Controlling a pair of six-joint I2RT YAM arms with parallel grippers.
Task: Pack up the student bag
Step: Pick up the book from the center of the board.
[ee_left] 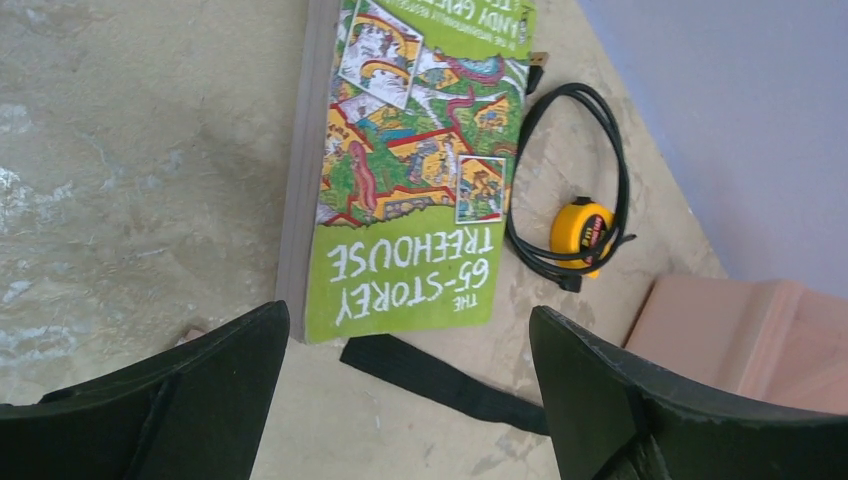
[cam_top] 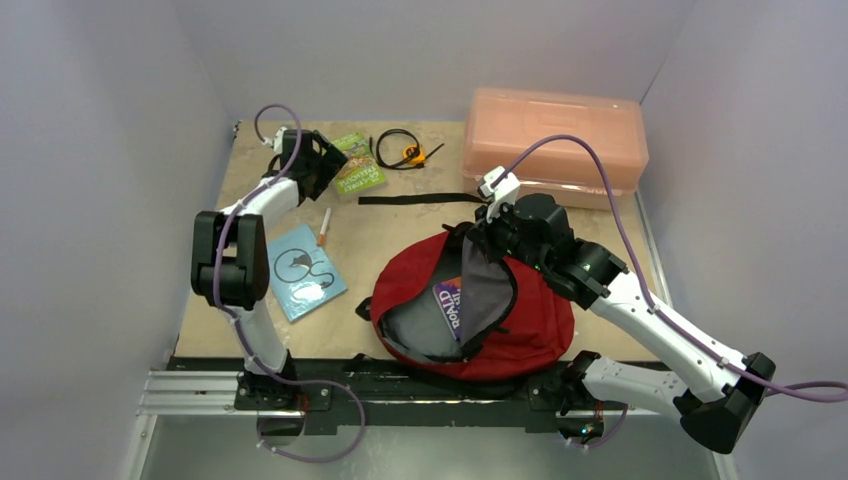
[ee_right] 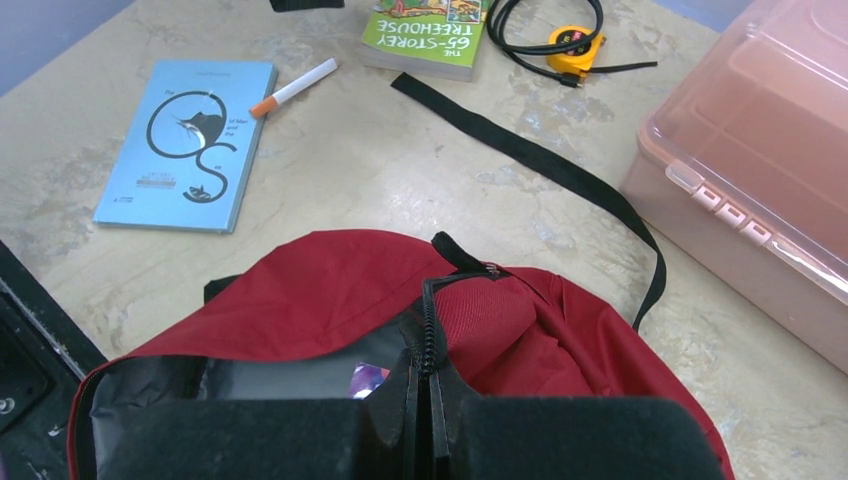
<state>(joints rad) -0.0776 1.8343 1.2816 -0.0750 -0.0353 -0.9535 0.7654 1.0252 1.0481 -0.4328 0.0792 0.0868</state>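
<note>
The dark red student bag (cam_top: 530, 320) lies open at the table's front centre, grey lining showing, with a purple book (cam_top: 450, 300) inside. My right gripper (cam_top: 490, 235) is shut on the bag's black zipper edge (ee_right: 428, 330) and holds the flap up; the red fabric (ee_right: 330, 290) spreads below it. My left gripper (cam_top: 325, 160) is open at the far left, just short of the near edge of the green book (ee_left: 420, 170), which lies flat. The green book also shows in the top view (cam_top: 357, 162) and the right wrist view (ee_right: 425, 30).
A blue book (cam_top: 305, 270) and a white marker (cam_top: 324, 227) lie left of the bag. A black cable with a yellow tape measure (cam_top: 408, 153) sits at the back. A black strap (cam_top: 420, 199) runs across the table. A pink plastic box (cam_top: 555, 140) stands back right.
</note>
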